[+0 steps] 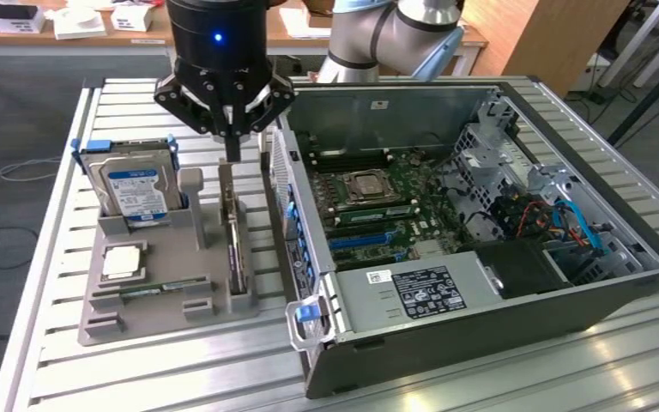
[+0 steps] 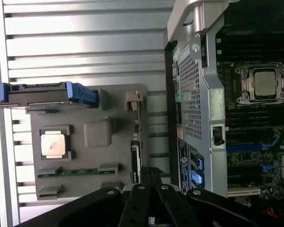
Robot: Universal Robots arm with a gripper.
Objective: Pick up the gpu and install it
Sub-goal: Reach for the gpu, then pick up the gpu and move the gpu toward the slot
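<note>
Gripper (image 1: 233, 153) closed, just above upright gpu (image 1: 236, 249)

gpu (image 1: 234, 240) upright in holder (image 1: 135, 330) | case (image 1: 456, 352) at exterior view's right

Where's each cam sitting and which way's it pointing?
Exterior view: off the arm, raised, angled down on tray, gpu and open PC case; arm and gripper show.
Wrist view: on the wrist, looking down past the shut gripper at the gpu; gripper links show.
Shared: gripper, gpu, tray, PC case.
</note>
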